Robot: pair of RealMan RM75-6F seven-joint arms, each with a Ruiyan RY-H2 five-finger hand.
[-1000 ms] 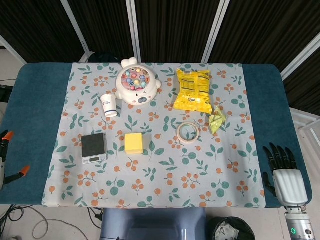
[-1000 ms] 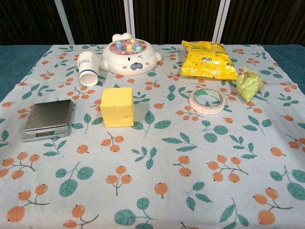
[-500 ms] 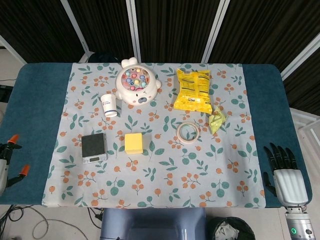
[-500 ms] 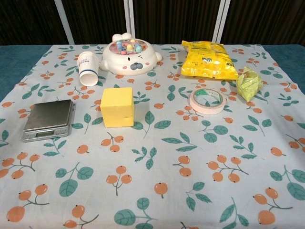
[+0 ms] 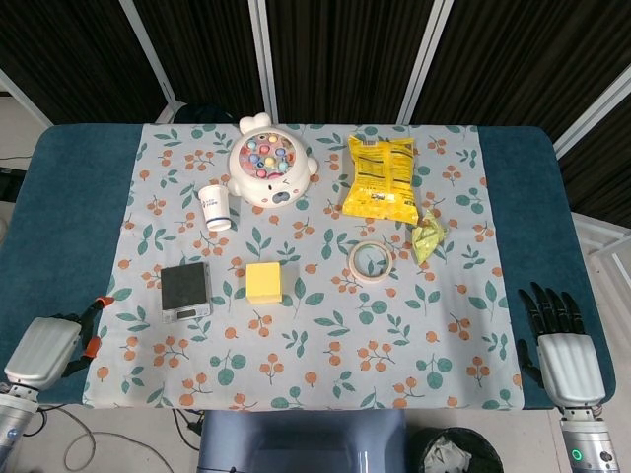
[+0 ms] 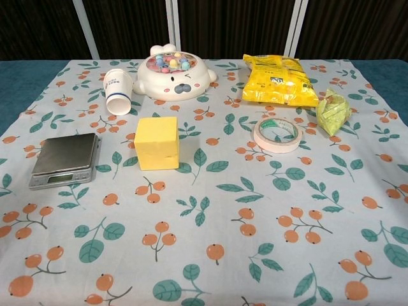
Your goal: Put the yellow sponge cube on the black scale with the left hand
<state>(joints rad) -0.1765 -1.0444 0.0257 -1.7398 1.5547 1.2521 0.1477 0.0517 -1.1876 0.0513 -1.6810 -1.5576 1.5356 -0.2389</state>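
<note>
Yellow sponge cube (image 6: 157,142): one plain foam block, sitting on your floral cloth (image 6: 255,210) just right of the single black scale (image 6: 65,160). Left hand (image 5: 49,345) is near the table's edge, grip unclear. Right hand (image 5: 562,345) holds nothing, fingers spread.

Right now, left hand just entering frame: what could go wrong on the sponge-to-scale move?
The small black scale lies between the left hand and the yellow sponge cube, so the reach may knock the scale. The white paper cup lying behind them may get bumped. The cube looks nearly as wide as the platform, so it could overhang.
</note>
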